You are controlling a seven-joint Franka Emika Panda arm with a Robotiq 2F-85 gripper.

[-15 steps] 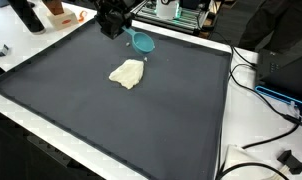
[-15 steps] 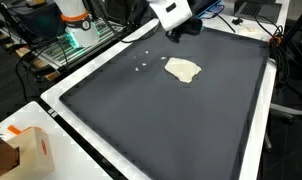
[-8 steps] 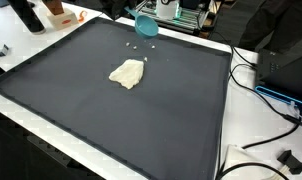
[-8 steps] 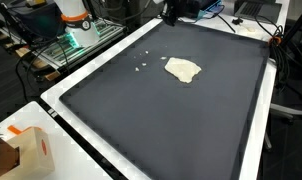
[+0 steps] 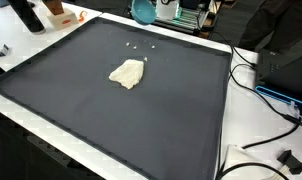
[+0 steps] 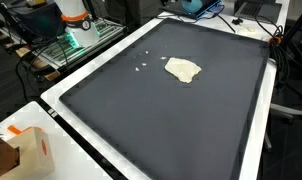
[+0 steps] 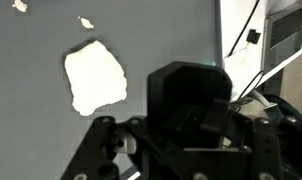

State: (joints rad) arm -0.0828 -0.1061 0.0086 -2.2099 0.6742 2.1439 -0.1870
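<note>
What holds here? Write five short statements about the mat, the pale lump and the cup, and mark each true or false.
1. The cream lump lies on the dark mat. True.
2. The teal cup stands on the mat beside the lump. False: it is up in the air at the mat's far edge, well apart from the lump.
3. Small pale crumbs lie on the mat, apart from the lump. True.
4. The box sits in the middle of the mat. False: it stands off the mat, at the table's near corner.
5. Cables lie on the white table beside the mat. True.
</note>
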